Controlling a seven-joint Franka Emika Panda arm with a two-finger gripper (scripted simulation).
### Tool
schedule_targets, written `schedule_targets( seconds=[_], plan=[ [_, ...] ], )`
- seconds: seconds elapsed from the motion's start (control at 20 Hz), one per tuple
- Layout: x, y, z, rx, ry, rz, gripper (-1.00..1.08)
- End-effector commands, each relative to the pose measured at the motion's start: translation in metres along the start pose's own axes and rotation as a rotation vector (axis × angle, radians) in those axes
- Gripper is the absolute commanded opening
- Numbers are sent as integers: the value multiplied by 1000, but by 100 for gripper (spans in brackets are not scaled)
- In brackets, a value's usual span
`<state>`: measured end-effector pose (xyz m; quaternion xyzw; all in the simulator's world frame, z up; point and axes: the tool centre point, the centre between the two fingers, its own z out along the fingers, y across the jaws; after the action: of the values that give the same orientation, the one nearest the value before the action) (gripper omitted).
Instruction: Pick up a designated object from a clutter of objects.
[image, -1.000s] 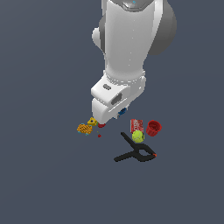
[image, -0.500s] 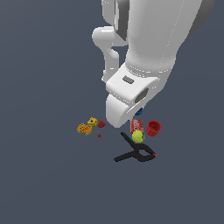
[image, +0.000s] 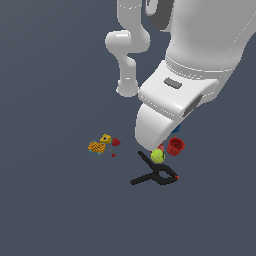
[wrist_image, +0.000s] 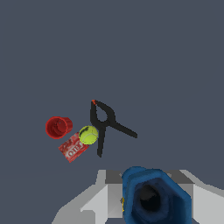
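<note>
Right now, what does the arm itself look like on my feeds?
The arm is glossy white with rounded, bulky links and thin seam lines. A small dark grey rectangular inset sits on the wrist housing. No cables show. The pincer itself is not clearly visible.

White lettering on red box (wrist_image: 73, 148), too blurred to read.

Red cup (wrist_image: 58, 127), yellow-green ball (wrist_image: 88, 134), black clamp (wrist_image: 105, 123).
</note>
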<state>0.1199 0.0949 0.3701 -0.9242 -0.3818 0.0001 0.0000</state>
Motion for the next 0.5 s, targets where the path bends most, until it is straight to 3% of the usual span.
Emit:
schedule_targets(
  seconds=[0.0,0.45],
  plan=[
    [6,0,-5,0,0,0,-100],
    [14,1,-12,0,0,0,-100]
  ],
)
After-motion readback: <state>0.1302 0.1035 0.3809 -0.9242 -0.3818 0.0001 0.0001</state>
